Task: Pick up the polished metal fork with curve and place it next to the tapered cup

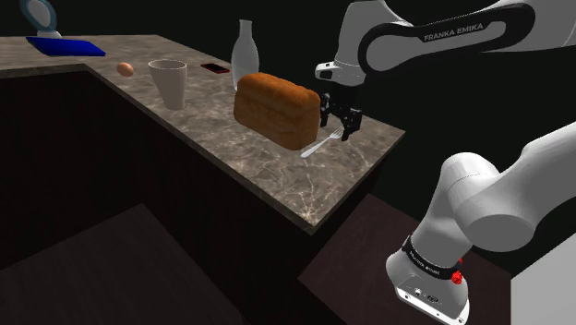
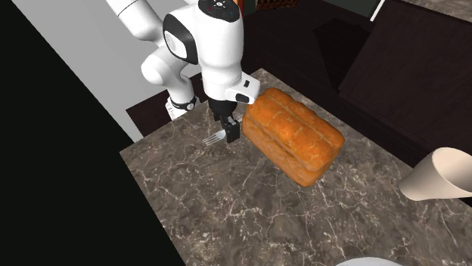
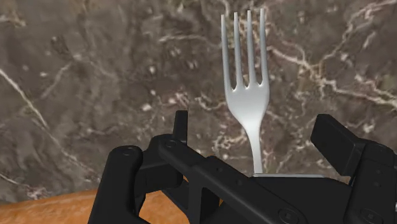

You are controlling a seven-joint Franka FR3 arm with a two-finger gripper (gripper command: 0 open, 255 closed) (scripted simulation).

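A shiny metal fork point(image 1: 317, 146) point(image 2: 214, 138) lies flat on the dark marble counter point(image 1: 231, 148), close to its near corner. My black gripper point(image 1: 340, 123) point(image 2: 229, 130) point(image 3: 257, 137) hangs low over the fork's neck, open. In the wrist view the fork point(image 3: 248, 95) has its handle running between the two spread fingers point(image 3: 181, 127), with the tines pointing away. Neither finger touches it. The tapered pale cup point(image 1: 169, 81) point(image 2: 442, 175) stands upright further along the counter, beyond the bread.
A large brown bread loaf point(image 1: 275, 109) point(image 2: 295, 136) lies right beside the gripper, between fork and cup. A pale bottle point(image 1: 244, 55), an egg point(image 1: 126, 68), a small dark red object point(image 1: 215, 68) and a blue tray point(image 1: 65, 45) sit further back. The counter's edge point(image 1: 305, 217) drops off near the fork.
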